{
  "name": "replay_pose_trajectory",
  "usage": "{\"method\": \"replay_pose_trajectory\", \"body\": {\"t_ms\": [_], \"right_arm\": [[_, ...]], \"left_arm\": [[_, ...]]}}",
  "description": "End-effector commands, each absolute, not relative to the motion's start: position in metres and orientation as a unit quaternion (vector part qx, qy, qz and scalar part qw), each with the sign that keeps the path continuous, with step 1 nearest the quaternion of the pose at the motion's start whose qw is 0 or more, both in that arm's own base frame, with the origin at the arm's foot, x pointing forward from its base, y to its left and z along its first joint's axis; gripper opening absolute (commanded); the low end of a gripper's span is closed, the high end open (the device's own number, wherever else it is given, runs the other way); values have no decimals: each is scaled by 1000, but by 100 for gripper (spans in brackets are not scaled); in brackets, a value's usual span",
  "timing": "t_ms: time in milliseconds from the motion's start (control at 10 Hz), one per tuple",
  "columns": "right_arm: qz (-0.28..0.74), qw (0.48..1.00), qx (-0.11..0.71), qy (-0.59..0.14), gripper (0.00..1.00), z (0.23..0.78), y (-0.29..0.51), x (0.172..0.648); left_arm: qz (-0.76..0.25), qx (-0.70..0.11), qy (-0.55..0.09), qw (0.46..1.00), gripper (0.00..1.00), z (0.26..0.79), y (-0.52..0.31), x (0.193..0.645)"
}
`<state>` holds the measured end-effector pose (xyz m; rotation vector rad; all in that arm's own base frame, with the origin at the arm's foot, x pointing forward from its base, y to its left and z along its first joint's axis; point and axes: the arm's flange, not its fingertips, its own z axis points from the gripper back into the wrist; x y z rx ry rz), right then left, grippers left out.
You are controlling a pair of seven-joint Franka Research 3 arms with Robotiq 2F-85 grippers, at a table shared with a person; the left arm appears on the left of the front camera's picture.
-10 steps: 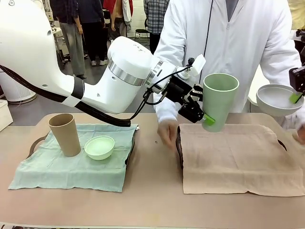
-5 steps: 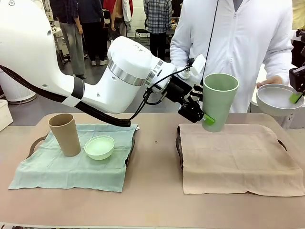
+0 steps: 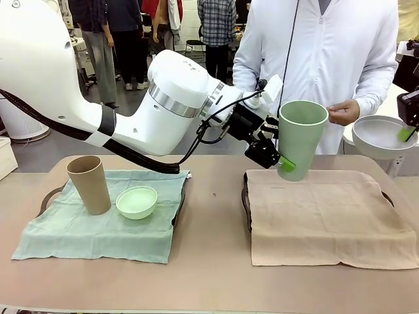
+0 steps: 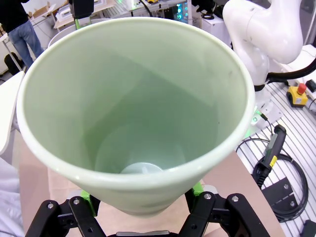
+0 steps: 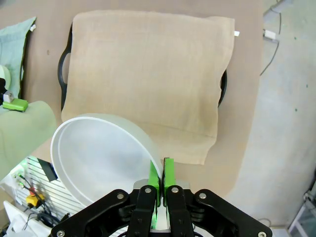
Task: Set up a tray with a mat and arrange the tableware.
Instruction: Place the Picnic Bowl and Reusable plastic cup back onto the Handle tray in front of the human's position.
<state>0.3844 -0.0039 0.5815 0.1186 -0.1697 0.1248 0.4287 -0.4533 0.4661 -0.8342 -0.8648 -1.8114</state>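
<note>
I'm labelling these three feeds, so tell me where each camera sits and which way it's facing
Front view: fixed between the arms, facing across the table at the person; left gripper holds the pale green cup above the beige mat.
Left wrist view: on the left wrist, looking along its green-padded fingers into the pale green cup.
Right wrist view: on the right wrist, looking down; right gripper pinches the white bowl by its rim.
Shared: front and right wrist views both show the beige mat and white bowl.

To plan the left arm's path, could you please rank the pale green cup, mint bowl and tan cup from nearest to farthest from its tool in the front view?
1. Pale green cup: held in the left tool, above the beige mat.
2. Mint bowl: on the green mat.
3. Tan cup: left of that bowl.
</note>
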Motion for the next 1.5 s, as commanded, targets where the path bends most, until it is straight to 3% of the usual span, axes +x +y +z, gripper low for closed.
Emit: {"method": "replay_pose_trajectory", "body": {"t_ms": [0,800,900,1400], "right_arm": [[60,992,67,-90,0,581,-2,387],[60,992,67,-90,0,581,-2,387],[62,993,59,-85,5,582,-4,384],[87,993,38,-67,5,485,-1,408]], "left_arm": [[-739,-338,-355,462,22,469,-454,429],[-739,-338,-355,462,22,469,-454,429],[-738,-340,-352,465,81,466,-453,429],[-717,-360,-351,482,81,376,-470,476]]}}
